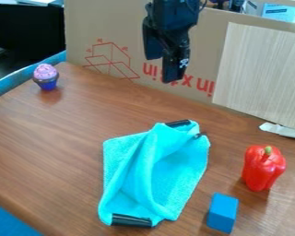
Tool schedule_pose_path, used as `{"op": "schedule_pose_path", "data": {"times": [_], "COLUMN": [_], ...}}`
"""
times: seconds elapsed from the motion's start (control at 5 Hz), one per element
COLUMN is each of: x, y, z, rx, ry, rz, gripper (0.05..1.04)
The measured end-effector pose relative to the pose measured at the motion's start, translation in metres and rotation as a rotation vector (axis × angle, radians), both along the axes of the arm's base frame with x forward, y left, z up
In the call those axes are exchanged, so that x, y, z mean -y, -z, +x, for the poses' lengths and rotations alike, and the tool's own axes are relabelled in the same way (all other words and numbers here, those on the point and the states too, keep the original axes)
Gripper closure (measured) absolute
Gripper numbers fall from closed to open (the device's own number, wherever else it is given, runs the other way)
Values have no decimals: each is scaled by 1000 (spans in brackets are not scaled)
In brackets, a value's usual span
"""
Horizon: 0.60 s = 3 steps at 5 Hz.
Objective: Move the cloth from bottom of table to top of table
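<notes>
blue block [222, 213] and red pepper [262, 170] near cloth [179, 179]

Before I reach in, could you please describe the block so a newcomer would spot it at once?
On the table, find the turquoise cloth. The block stands just right of the cloth's near end. It is plain blue with flat faces and straight edges, unlike the folded cloth and the rounded red pepper.

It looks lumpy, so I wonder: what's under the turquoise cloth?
The table shows all around the cloth, with black pieces at its near and far edges. What lies beneath its middle is hidden.
</notes>
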State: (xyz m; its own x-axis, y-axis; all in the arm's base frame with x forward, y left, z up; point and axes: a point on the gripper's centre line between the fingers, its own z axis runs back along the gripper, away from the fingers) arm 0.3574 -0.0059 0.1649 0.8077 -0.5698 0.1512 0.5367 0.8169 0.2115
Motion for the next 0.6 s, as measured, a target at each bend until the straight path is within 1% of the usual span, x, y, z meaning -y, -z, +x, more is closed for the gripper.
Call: {"op": "schedule_pose_path", "data": {"times": [0.2, 0.4, 0.6], "x": [0, -8, -19], "y": [11, 25, 31], "z": [-1, -9, -17], "rx": [-35, -73, -88], "ry": [1, -3, -4], "rz": [3, 3, -11], "gripper": [83, 83, 83]}}
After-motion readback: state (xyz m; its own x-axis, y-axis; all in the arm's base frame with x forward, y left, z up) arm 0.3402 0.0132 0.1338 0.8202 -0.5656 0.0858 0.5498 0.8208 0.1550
